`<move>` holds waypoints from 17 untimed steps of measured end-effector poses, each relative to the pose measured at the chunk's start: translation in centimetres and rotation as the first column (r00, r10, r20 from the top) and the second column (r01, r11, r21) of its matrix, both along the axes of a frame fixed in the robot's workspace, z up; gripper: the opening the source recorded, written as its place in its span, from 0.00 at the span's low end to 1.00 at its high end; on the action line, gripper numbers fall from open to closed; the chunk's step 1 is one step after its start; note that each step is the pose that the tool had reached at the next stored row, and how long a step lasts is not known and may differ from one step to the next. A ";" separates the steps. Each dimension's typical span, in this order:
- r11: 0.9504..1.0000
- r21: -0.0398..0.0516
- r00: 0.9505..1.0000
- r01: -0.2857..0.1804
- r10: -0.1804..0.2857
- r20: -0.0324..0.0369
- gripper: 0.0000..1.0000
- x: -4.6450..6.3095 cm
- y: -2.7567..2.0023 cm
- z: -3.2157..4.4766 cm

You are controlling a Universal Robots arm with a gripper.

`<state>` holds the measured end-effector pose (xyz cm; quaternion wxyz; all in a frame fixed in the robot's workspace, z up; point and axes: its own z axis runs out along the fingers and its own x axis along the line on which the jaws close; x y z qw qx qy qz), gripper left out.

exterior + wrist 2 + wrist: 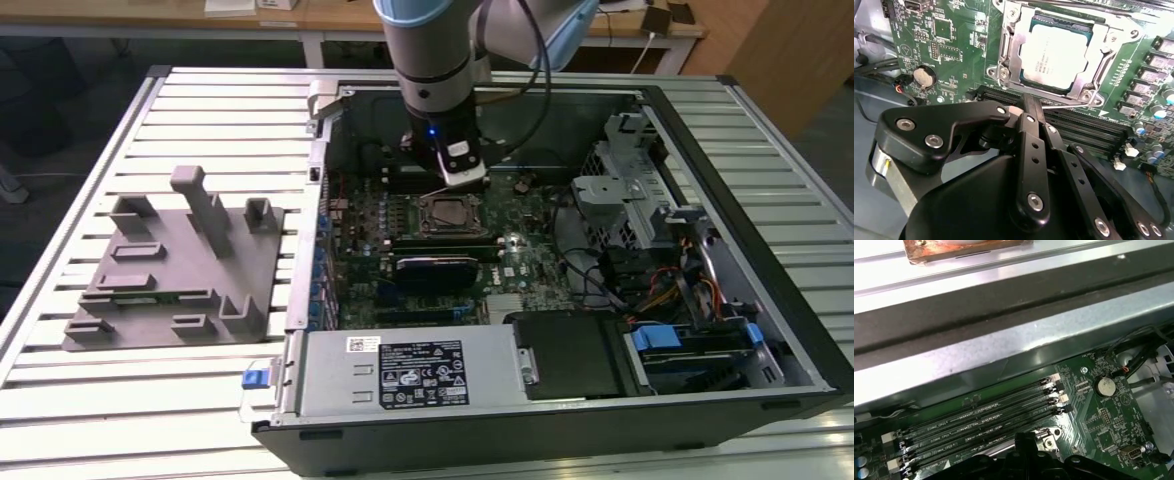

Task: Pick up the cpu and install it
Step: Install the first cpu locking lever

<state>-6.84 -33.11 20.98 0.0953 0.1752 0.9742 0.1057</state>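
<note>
The cpu (1054,55), a square chip with a silvery top, lies flat in the motherboard socket (445,213) with the metal frame around it. My gripper (1029,104) hovers just beside the socket's edge, above the memory slots (1089,127). Its fingers are shut together with nothing between them. A thin metal lever (1079,108) runs along the socket edge right at the fingertips; I cannot tell whether they touch it. In the exterior view the gripper (451,180) reaches down into the open computer case, just behind the socket.
A grey moulded tray (174,265) with upright posts sits on the slatted table at the exterior view's left. Inside the case are a power supply (400,372), a drive cage (627,190) and cables (667,290). The case wall (1004,340) stands close behind the memory slots (984,412).
</note>
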 end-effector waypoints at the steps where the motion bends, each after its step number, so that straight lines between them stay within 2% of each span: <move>1: 1.000 0.000 1.000 0.003 -0.003 0.001 0.11 0.0 0.05 -0.05; 12: 1.000 0.000 1.000 0.011 -0.011 0.002 0.11 0.0 0.71 -0.47; 17: 1.000 0.000 1.000 -0.016 0.016 0.002 0.11 0.0 1.04 -0.70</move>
